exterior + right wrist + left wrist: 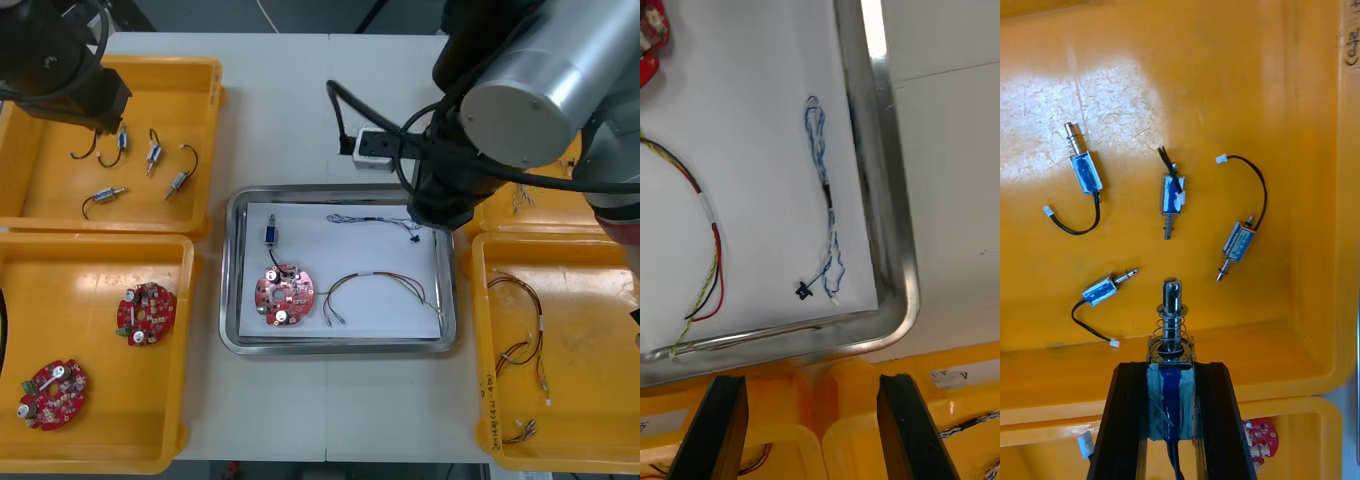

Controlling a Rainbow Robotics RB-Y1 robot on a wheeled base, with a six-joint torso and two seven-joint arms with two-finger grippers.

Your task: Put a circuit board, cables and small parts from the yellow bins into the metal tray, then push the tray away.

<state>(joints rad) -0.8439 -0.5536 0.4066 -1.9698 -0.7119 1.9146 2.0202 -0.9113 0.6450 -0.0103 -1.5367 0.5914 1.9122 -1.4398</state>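
1. The left hand (1171, 373) is clamped narrow on a small metal part (1171, 296), whose spring end pokes out past the black fingers. In the front view it is at upper left, over the upper-left yellow bin (205, 110).
2. Four loose parts (1172, 196) lie scattered on that bin's floor, each trailing a black lead.
3. The right hand (812, 382) has its fingers spread wide with nothing between them. It hangs at the upper-right corner of the metal tray (232, 300), mid-frame on the counter (300, 100).
4. In the tray, a red circuit board (284, 295) sits lower left with a blue part (271, 234) just above it. A blue and white cable (826, 196) lies near the tray's top rim and a red and yellow cable (375, 285) sits lower right.
5. Two spare boards (146, 312) sit in the lower-left bin (100, 450).
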